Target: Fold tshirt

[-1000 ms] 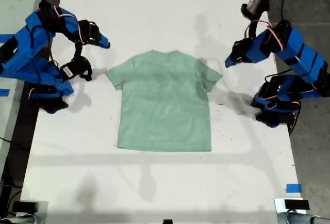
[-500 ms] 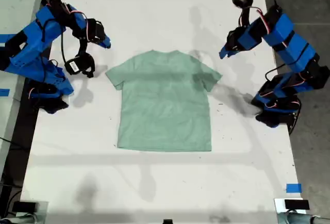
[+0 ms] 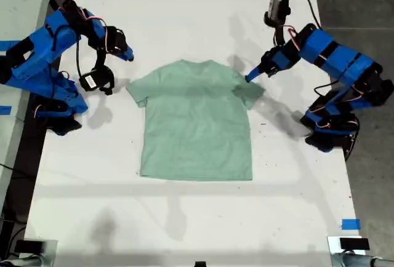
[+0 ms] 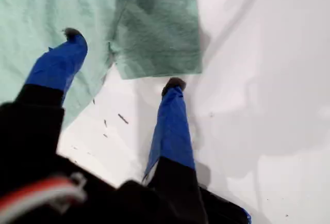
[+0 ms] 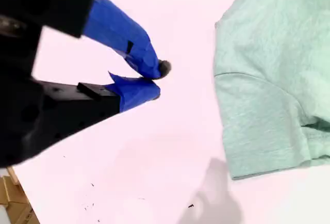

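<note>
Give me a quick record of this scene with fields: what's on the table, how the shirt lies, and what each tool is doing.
surface: white table
item: tshirt, pale green, spread flat, unfolded
first tool: open, over the sleeve on the exterior view's right, one finger above the cloth, one above the table
second tool: shut, empty, off the shirt near the sleeve on the exterior view's left
fold: not started

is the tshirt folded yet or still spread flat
Spread flat: the tshirt lies open on the table, both sleeves out, no fold.
</note>
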Available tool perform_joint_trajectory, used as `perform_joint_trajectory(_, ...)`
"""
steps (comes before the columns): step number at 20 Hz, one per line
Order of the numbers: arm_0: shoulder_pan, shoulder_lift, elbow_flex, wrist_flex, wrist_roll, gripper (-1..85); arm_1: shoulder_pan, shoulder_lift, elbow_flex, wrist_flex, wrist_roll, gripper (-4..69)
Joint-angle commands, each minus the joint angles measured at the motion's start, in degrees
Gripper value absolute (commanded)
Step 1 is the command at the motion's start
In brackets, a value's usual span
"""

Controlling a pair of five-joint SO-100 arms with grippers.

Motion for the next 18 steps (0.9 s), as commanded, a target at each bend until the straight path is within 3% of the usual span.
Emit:
perform_joint_trajectory(1,1.67,2.81,-0.53,-0.88,-1.32,2.9,3.87,-1.85,3.87,-8.09,-3.16,32.8)
perform_joint_trajectory(5,2.46,2.64,-0.70,-1.14,-2.20,2.9,5.19,-15.03,5.45,-15.29,-4.22,32.6)
perform_joint_trajectory(10,3.34,2.55,-0.97,-1.14,-2.99,2.8,4.57,-24.61,-2.90,-10.81,-6.24,28.2)
perform_joint_trajectory(11,3.52,2.55,-0.97,-1.14,-3.16,2.8,4.39,-25.93,-4.04,-10.20,-6.68,24.0)
perform_joint_trajectory(13,3.96,2.55,-0.97,-1.14,-3.60,2.8,4.48,-28.83,-6.86,-8.35,-6.50,4.2)
perform_joint_trajectory(15,4.48,2.55,-1.14,-1.14,-3.96,2.8,4.66,-30.85,-9.67,-6.06,-6.24,-0.8)
perform_joint_trajectory(18,4.83,2.37,-1.14,-1.23,-4.22,2.8,5.19,-32.34,-18.28,-2.46,-8.09,-1.5)
